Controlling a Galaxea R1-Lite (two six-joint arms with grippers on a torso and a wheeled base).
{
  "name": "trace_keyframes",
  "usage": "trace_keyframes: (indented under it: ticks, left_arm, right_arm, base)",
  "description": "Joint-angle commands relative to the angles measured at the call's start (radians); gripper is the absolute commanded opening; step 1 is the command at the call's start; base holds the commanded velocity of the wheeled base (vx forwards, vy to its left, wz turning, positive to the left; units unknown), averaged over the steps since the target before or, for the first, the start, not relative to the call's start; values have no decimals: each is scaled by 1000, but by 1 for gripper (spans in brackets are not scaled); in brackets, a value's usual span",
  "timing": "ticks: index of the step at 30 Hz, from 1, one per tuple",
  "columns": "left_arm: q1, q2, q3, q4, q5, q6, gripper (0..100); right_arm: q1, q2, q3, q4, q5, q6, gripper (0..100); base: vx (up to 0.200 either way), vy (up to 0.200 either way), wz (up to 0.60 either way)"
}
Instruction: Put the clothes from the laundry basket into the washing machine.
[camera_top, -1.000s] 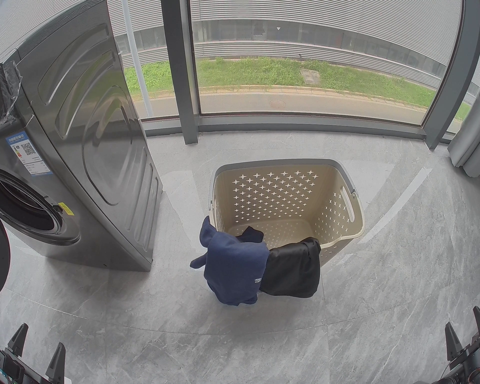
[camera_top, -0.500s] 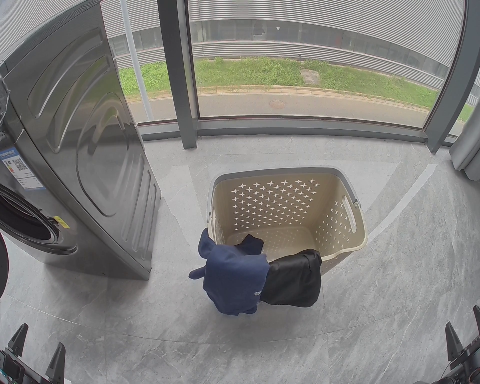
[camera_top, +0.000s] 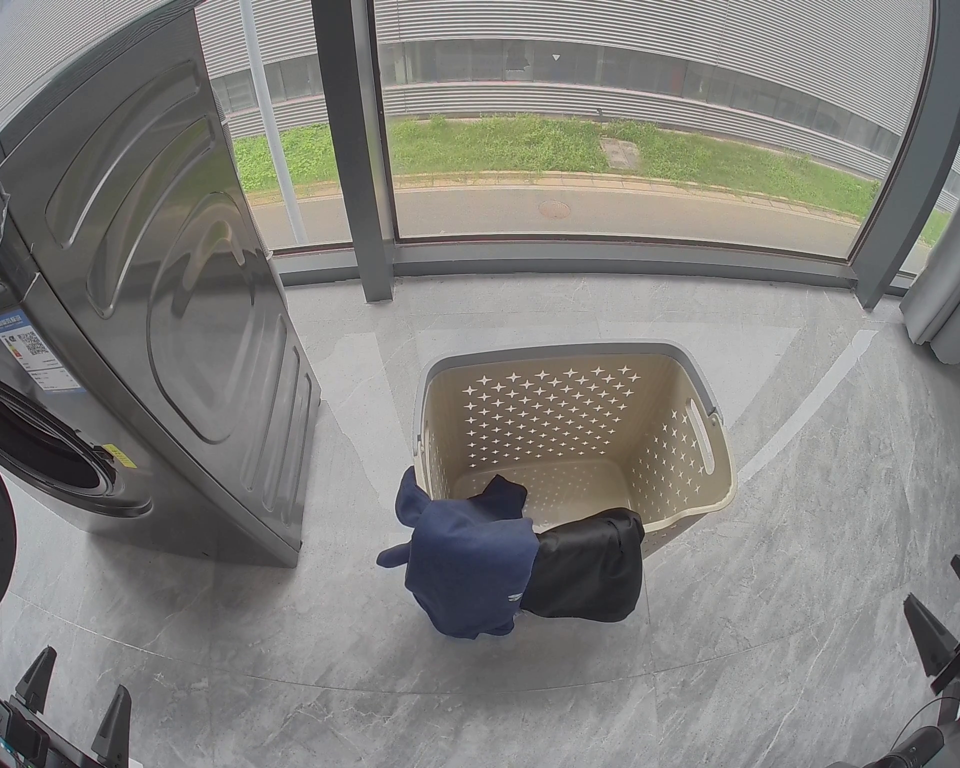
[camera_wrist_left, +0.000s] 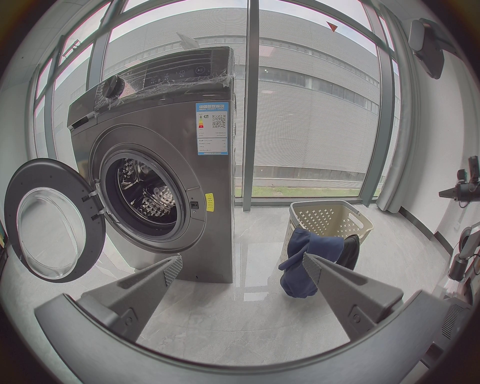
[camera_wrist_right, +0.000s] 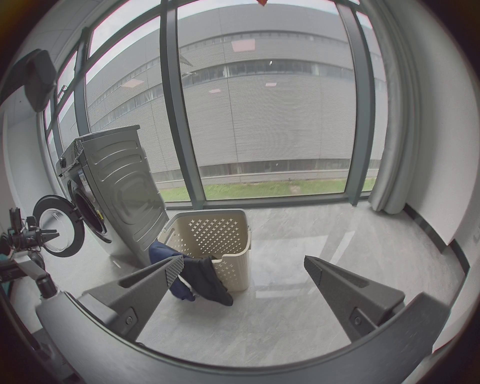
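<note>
A beige laundry basket (camera_top: 545, 405) stands on the floor ahead. A blue garment (camera_top: 465, 565) and a black garment (camera_top: 585, 565) hang side by side over its near rim. The grey washing machine (camera_top: 150, 270) stands at the left with its round door (camera_wrist_left: 52, 220) swung open and the drum (camera_wrist_left: 145, 192) showing. My left gripper (camera_top: 80, 690) is low at the near left, open and holding nothing, well short of the clothes. At the near right my right gripper (camera_top: 932, 580) is also open with nothing in it. The basket (camera_wrist_right: 215, 235) lies far beyond its fingers.
A tall window wall with a grey post (camera_top: 350, 150) runs behind the basket. A curtain (camera_top: 935, 290) hangs at the far right. Bare grey tile floor (camera_top: 500, 700) lies between me and the basket, and between basket and machine.
The whole head picture has shifted: basket and machine sit a little lower and nearer, so the camera moved. My right gripper has risen at the bottom right edge. The clothes hang as before.
</note>
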Motion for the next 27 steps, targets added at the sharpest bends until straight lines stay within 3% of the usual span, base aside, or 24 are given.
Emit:
trace_keyframes:
  ticks: [1, 3, 7, 8, 9, 11, 13, 16, 27]
  left_arm:
    - [-1, -16, 16, 0, 0, -3, 100]
    - [1, -16, 16, 0, 0, -3, 100]
    - [1, -16, 16, 0, 0, -5, 100]
    - [1, -16, 16, 0, 0, -5, 100]
    - [-1, -16, 16, 0, 0, -3, 100]
    - [-1, -16, 16, 0, 0, -5, 100]
    - [-1, -16, 16, 0, 0, -5, 100]
    - [1, -16, 16, 0, 0, -5, 100]
    - [-1, -16, 16, 0, 0, -5, 100]
  right_arm:
    - [121, 630, 7, -310, 85, 29, 100]
    - [153, 676, 10, -349, 78, 33, 100]
    - [316, 843, 2, -453, -48, 95, 100]
    - [316, 843, 2, -453, -48, 95, 100]
    - [396, 897, 0, -502, -120, 144, 100]
    - [462, 954, -6, -545, -175, 194, 100]
    - [495, 992, -9, -576, -211, 214, 100]
    - [518, 1027, -10, -599, -234, 211, 100]
    - [526, 1084, -19, -605, -235, 214, 100]
  base:
    - [0, 0, 0]
    - [0, 0, 0]
    - [0, 0, 0]
    - [0, 0, 0]
    - [0, 0, 0]
    - [0, 0, 0]
    - [0, 0, 0]
    - [0, 0, 0]
    - [0, 0, 0]
